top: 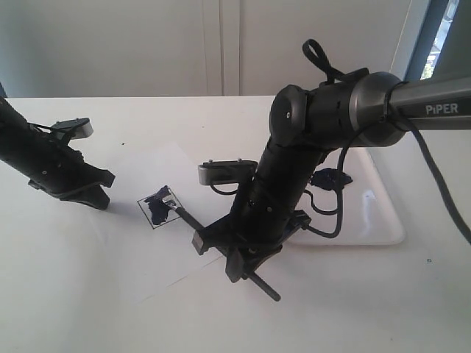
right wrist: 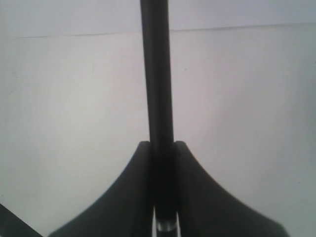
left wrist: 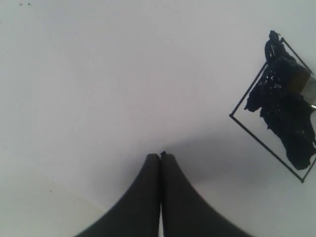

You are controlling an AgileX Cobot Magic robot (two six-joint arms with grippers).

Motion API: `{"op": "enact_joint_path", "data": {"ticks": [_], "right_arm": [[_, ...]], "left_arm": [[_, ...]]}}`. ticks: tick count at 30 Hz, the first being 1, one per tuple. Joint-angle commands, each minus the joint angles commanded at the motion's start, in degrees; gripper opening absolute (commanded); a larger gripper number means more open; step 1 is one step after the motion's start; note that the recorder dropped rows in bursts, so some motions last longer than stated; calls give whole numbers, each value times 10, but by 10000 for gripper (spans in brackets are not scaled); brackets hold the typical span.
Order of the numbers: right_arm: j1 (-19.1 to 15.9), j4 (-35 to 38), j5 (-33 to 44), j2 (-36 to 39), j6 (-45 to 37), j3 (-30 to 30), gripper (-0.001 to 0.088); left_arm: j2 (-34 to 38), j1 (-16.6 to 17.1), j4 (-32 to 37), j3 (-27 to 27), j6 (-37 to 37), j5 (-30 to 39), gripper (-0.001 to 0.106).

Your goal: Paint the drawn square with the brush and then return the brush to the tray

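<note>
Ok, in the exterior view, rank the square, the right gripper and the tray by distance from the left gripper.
1. Square, just right of the left gripper.
2. Right gripper, centre, holding the brush.
3. Tray, far right.

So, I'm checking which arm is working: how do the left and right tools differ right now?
The right tool is shut on the brush; the left tool is shut on nothing. The right tool's brush has its head on the drawn square; the left tool sits beside that square, off the paint. Both are black with jaws together.
</note>
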Motion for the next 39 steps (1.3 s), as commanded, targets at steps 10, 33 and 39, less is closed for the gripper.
{"op": "enact_joint_path", "data": {"ticks": [10,33,39], "right_arm": [[0,44,6,0,-29,0,0],[0,78,36,0,-57,0,0],[0,78,62,0,-62,0,0]], "left_arm": [[0,0,0,0,1,-1,0],[0,0,0,0,2,0,0],[0,0,0,0,1,0,0]]}}
